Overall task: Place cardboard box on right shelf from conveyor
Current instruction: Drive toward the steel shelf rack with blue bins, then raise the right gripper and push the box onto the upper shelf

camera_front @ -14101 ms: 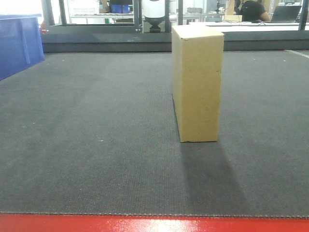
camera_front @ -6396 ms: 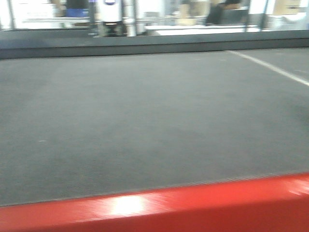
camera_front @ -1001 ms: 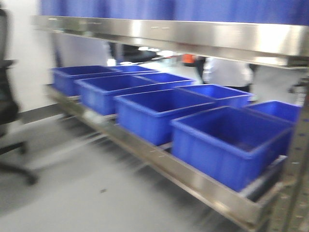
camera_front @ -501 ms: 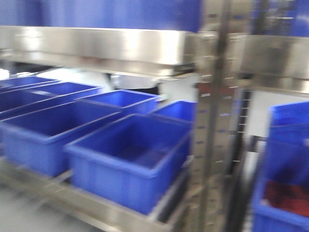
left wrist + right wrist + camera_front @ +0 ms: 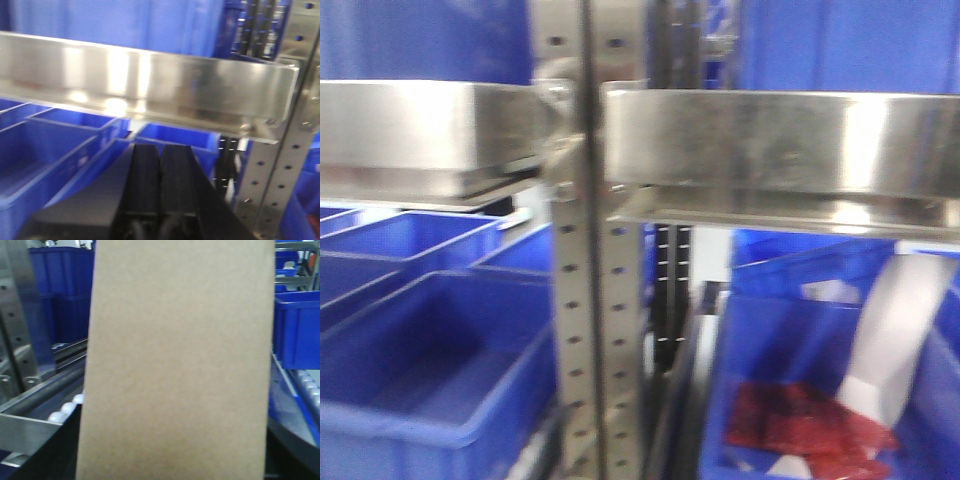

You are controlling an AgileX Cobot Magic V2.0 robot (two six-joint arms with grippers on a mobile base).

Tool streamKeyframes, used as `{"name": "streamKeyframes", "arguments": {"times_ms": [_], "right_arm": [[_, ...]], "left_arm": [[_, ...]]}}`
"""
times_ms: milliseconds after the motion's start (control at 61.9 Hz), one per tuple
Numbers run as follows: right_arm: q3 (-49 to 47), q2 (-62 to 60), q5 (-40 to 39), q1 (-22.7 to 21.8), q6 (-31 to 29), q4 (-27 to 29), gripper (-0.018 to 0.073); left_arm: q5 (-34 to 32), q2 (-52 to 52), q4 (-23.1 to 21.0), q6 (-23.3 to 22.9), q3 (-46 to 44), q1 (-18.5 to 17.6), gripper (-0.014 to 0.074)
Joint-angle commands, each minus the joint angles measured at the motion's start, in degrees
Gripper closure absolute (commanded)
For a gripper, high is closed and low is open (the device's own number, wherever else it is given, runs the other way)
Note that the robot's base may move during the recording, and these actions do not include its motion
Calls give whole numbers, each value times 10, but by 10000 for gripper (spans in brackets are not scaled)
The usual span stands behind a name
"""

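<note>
Cardboard box [image 5: 177, 360] filling centre of right wrist view, upright, plain tan face to lens. Right gripper hidden behind it; grip not determinable. Left gripper [image 5: 159, 147] at bottom centre of left wrist view, black fingers [image 5: 142, 175] pressed together, nothing between. Right shelf [image 5: 770, 140] across upper right of front view, perforated upright [image 5: 582, 300] at its left end, blue bins [image 5: 420, 370] below.
</note>
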Motion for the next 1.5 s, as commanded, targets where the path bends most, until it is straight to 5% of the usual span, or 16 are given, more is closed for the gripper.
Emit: {"name": "streamKeyframes", "arguments": {"times_ms": [0, 1486], "right_arm": [[-15, 7, -60, -2, -5, -9, 345], [-15, 7, -60, -2, -5, -9, 345]], "left_arm": [[-52, -7, -4, -3, -2, -2, 715], [-52, -7, -4, -3, -2, -2, 715]]}}
